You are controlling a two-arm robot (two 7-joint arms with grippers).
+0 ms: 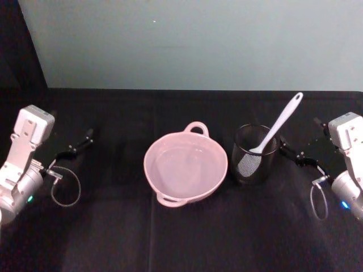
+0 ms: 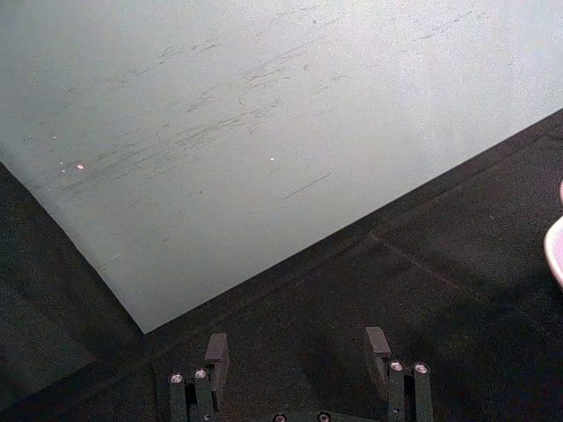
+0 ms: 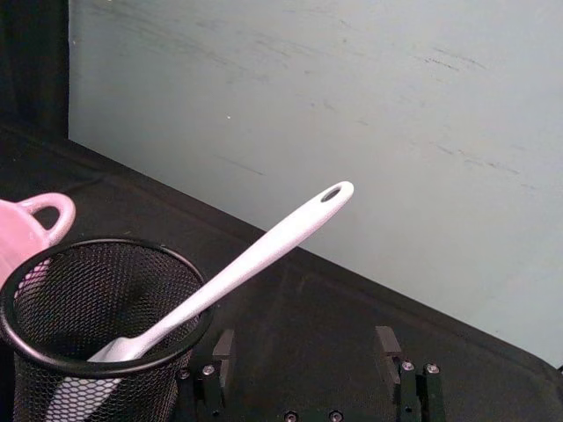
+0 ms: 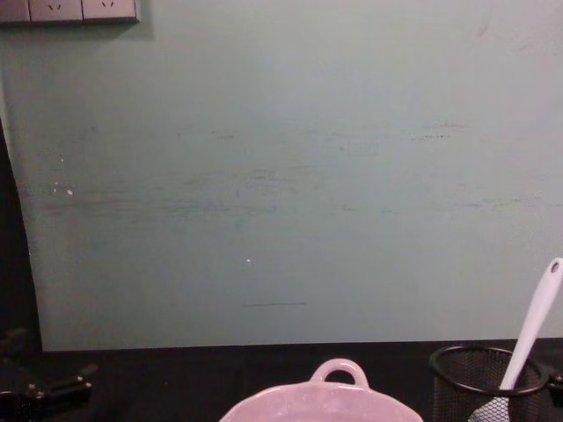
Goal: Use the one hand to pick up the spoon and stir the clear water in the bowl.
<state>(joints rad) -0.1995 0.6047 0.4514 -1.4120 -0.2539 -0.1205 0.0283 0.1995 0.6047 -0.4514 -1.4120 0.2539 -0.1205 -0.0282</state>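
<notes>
Lab test bench, black-draped table [image 1: 181,243], bare teal backboard [image 1: 198,39], wall sockets [image 4: 70,9]

Left claw [image 1: 85,139] at far left, right claw [image 1: 285,149] at far right, both low, empty, jaws apart.

Qty per kind: 1 table [image 1: 113,238]. On it: 1 pink bowl [image 1: 214,170] w/ 2 loop handles, 1 black mesh cup [image 1: 265,170], 1 white spoon [image 1: 278,127], so 3 items total. Claws: 2, i.e. 1 left claw [image 2: 297,338] + 1 right claw [image 3: 304,336], 2 fingers [image 2: 215,356] ea.
</notes>
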